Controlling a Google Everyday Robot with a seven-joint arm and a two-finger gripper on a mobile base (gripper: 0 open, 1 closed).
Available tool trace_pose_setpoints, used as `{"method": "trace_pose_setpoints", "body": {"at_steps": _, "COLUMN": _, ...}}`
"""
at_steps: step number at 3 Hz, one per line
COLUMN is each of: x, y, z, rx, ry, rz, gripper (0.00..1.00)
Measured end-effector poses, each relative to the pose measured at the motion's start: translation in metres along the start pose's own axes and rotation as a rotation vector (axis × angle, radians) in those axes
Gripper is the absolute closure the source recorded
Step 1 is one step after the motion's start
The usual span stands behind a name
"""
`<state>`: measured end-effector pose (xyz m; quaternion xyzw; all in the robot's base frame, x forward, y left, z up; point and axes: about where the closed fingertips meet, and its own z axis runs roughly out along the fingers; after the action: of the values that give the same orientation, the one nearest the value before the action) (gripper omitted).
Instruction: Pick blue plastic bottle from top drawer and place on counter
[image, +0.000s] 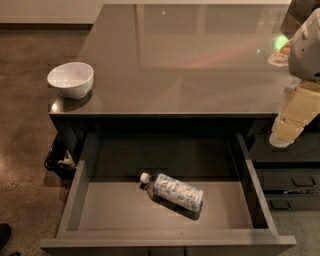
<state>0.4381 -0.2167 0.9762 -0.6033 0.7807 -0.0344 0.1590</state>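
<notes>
Here's your counter (190, 60), broad and glossy, with the bottle not on it. Below it the top drawer (165, 243) stands pulled right out, so the way in is open. Your gripper (286, 134) hangs at the far right by the counter's front corner; whether it's open or closed, you can't tell from here. White bowl (70, 79) sits at the counter's left front corner. And the blue plastic bottle (176, 191) lies on its side mid-drawer, cap pointing back-left, well apart from the gripper. By the look of it you've everything left: reach, grasp, lift, place
</notes>
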Motion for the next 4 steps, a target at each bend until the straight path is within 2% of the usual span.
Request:
{"method": "trace_pose_setpoints", "body": {"at_steps": 1, "x": 0.0, "y": 0.0, "z": 0.0, "rx": 0.0, "ry": 0.0, "rz": 0.0, "gripper": 0.0}}
{"method": "trace_pose_setpoints", "body": {"at_steps": 2, "x": -0.004, "y": 0.008, "z": 0.018, "rx": -0.018, "ry": -0.024, "rz": 0.012, "gripper": 0.0}}
{"method": "trace_pose_setpoints", "body": {"at_steps": 3, "x": -0.025, "y": 0.037, "z": 0.074, "rx": -0.098, "ry": -0.132, "rz": 0.031, "gripper": 0.0}}
{"method": "trace_pose_setpoints", "body": {"at_steps": 4, "x": -0.067, "y": 0.079, "z": 0.148, "rx": -0.204, "ry": -0.261, "rz": 0.038, "gripper": 0.0}}
